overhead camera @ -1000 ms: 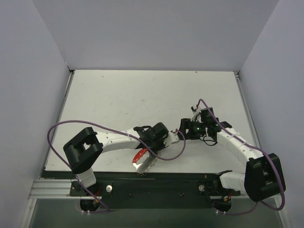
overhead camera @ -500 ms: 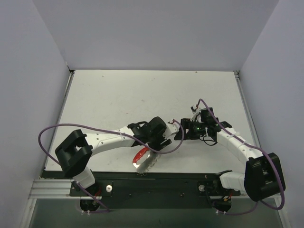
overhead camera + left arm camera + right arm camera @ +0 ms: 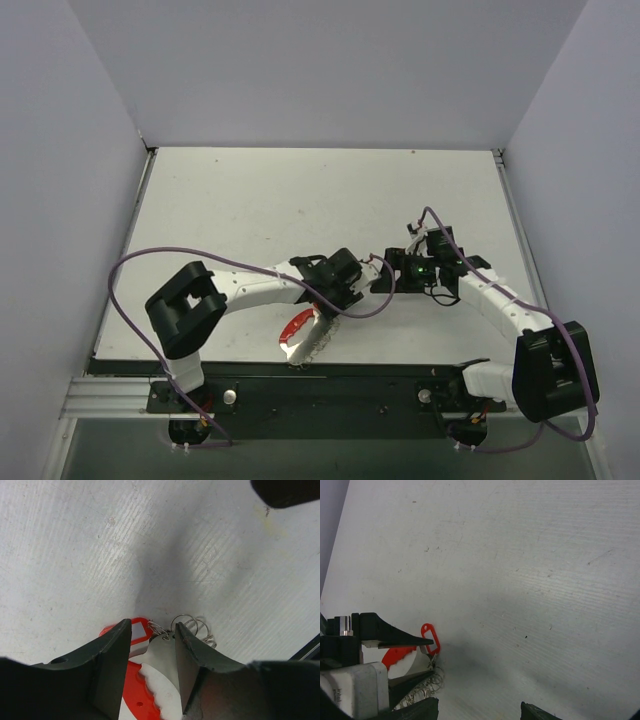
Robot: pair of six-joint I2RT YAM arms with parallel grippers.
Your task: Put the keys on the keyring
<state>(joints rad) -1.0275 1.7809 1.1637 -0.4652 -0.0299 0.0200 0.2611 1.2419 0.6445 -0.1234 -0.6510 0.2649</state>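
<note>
The keyring's red loop tag (image 3: 134,631) lies on the table, joined to a bunch of silver wire links (image 3: 196,628). A flat silver key (image 3: 162,652), threaded through its hole on a small ring, lies over a red scalloped piece (image 3: 142,700). My left gripper (image 3: 153,627) hangs right over it, open, its jaws on either side of the key. The right finger (image 3: 192,655) is against the key's edge and the left finger (image 3: 107,660) stands clear. From above, the red tag (image 3: 297,322) and links (image 3: 312,342) sit by the near edge. My right gripper (image 3: 477,712) is open and holds nothing.
The right wrist view shows the red tag (image 3: 431,637), the links (image 3: 426,686) and the left arm's black fingers (image 3: 395,635) at its lower left. The table's near edge and the black rail (image 3: 330,385) run just in front of the keyring. Grey walls enclose the white table (image 3: 300,210).
My left gripper went from shut to wide open, then narrowed partway around the key. The left arm's elbow shifted. The keyring and the right arm stayed put.
</note>
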